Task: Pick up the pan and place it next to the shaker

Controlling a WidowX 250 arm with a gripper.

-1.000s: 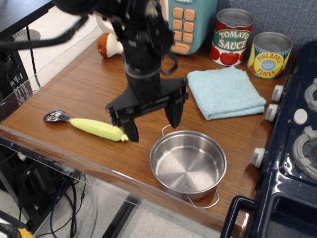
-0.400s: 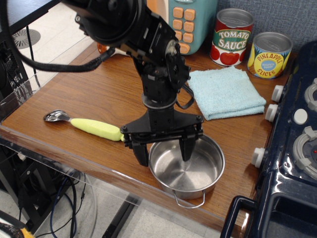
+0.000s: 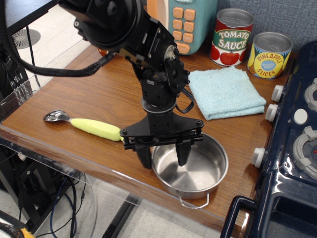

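The pan [image 3: 198,171] is a shiny steel pot with wire loop handles, standing near the table's front edge at the right. My gripper [image 3: 163,157] points down at the pan's left wall. One finger stands outside the rim and the other finger [image 3: 182,154] is inside the pan. The jaws are apart with the rim between them, and the pan rests on the wood. The shaker is hidden behind my arm at the back left.
A yellow-handled spoon [image 3: 94,128] lies left of the pan. A light blue towel [image 3: 225,91] lies behind it, with two cans [image 3: 232,37] and a teal toy microwave [image 3: 190,20] at the back. A dark toy stove [image 3: 297,148] bounds the right side.
My gripper came down from above the table to straddle the pan's left rim, and its fingers have drawn closer together. The pan has shifted slightly to the right.
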